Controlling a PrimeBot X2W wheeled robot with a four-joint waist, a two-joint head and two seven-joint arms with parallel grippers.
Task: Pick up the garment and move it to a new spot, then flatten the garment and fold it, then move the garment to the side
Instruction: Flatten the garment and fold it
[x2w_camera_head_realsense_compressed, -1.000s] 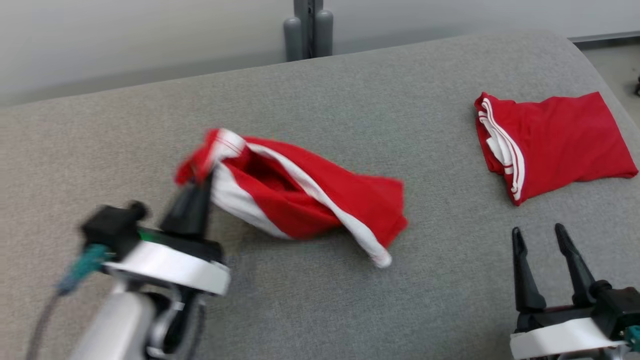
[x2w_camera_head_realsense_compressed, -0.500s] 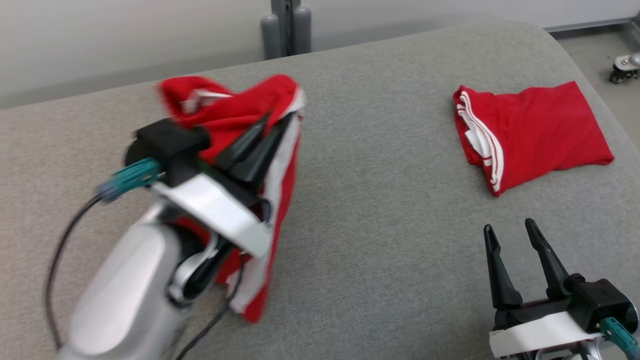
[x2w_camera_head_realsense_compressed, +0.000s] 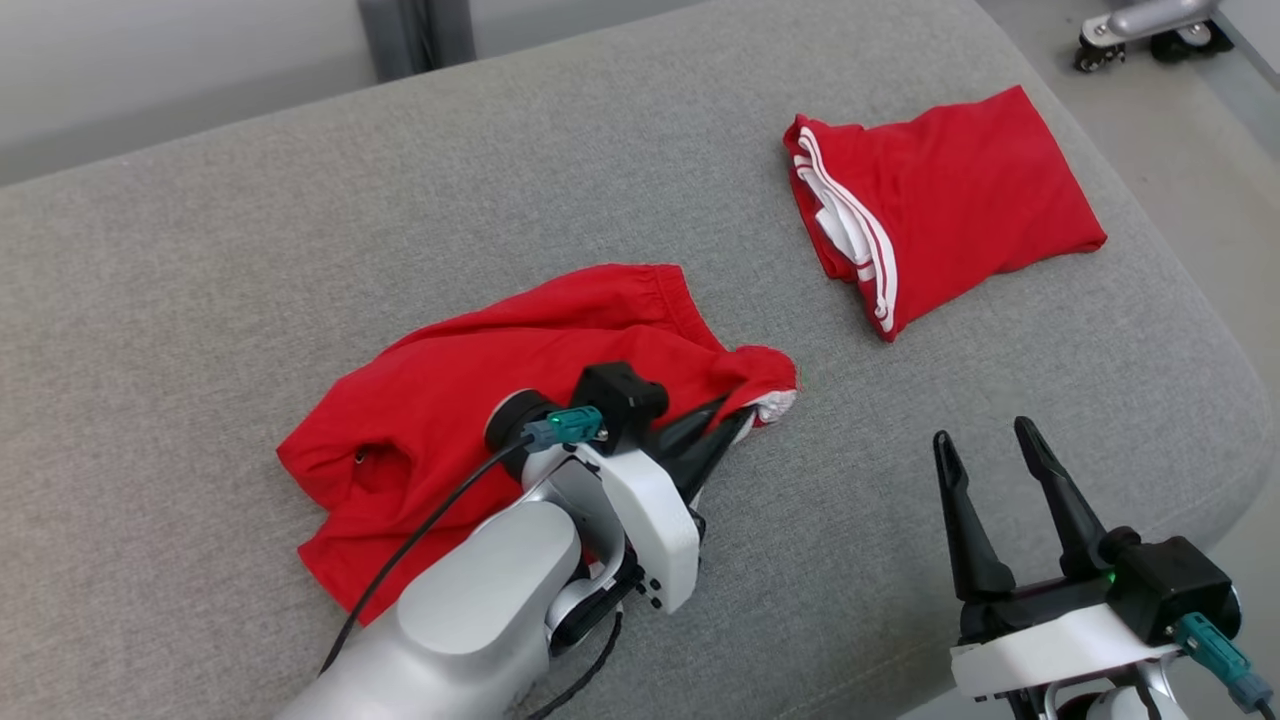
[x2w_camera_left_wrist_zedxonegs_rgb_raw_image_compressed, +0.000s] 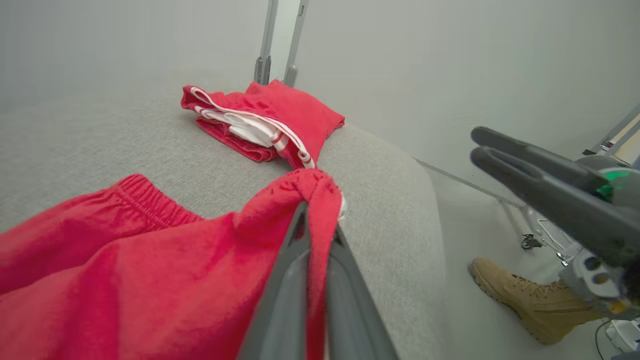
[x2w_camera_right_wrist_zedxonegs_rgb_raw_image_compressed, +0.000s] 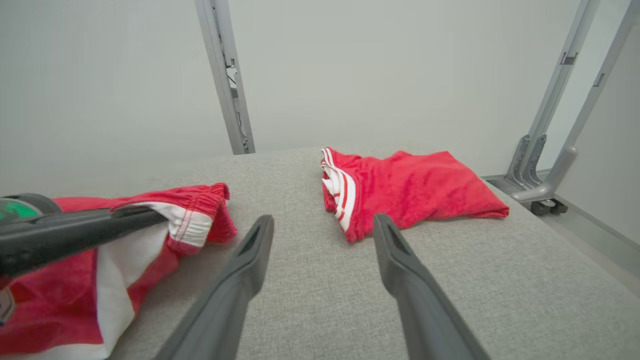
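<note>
Two red garments here, so don't mix them up. The loose garment is the one being worked. It lies rumpled on the grey padded worktop, front and a bit left of centre in the head view. The folded garment sits well apart, toward the far right corner. My guess is that one's already done and parked out of the way.

Two end effectors too. The left end effector is clamped tight on the loose garment's right-hand corner, right where the white stripe peeks out. In the left wrist view the cloth is bunched over the fingertips, with a fold of it pinched between them. Grabbing a corner makes sense to me: the bulk rests on the worktop and you can tow or tug the whole thing from one point.

The right end effector is spread wide with nothing in it, hovering near the front right edge, in front of the folded garment. It looks parked and ready to take a second corner once flattening starts, though that's just my read.

One tan boot on the floor past the worktop's edge, so someone's standing nearby.

Move step looks about done, flatten and fold not yet.
</note>
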